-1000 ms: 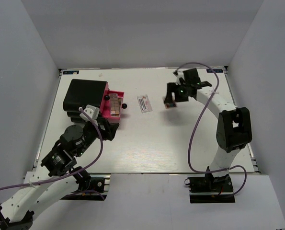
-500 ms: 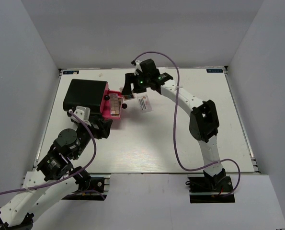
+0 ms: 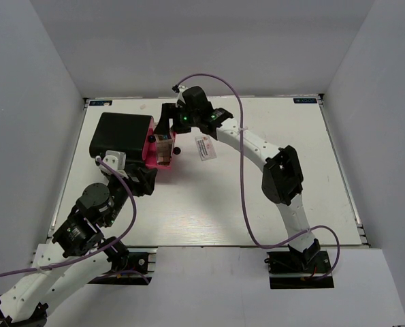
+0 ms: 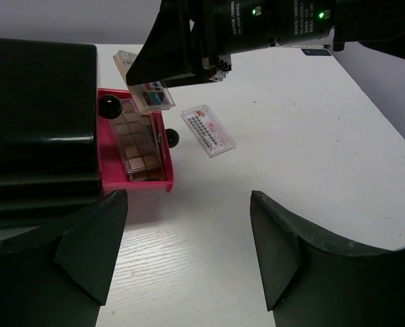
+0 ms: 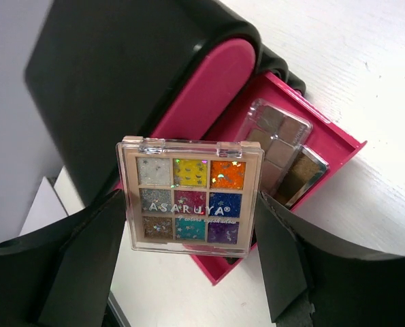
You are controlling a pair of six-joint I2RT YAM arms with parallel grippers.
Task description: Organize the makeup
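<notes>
White table (image 3: 256,197) boxed in by plain grey walls. Right gripper (image 5: 188,228) pinches the small square palette (image 5: 189,191) by its two side edges, fingers closed on it, holding it over the pink tray (image 5: 335,136) that juts from the black-and-pink case (image 3: 120,136). Two long brown palettes (image 5: 277,136) already lie in that tray. Left gripper (image 4: 188,204) hangs spread and empty near the tray's front edge, touching nothing. White-pink packet (image 4: 209,131) lies flat on the table, just beside the tray and apart from it.

Step in hand, as I judge it: putting the square palette into the tray. The next move calls for lowering it into the free strip beside the brown palettes, then a release. That space looks tight, so the palette may have to go in tilted or rest on top of them.

Only the right wrist view shows the grip and the nine glitter pans. Only the left wrist view shows the palette over the tray's far end, with the packet off to the side. From the top the arm hides most of it
</notes>
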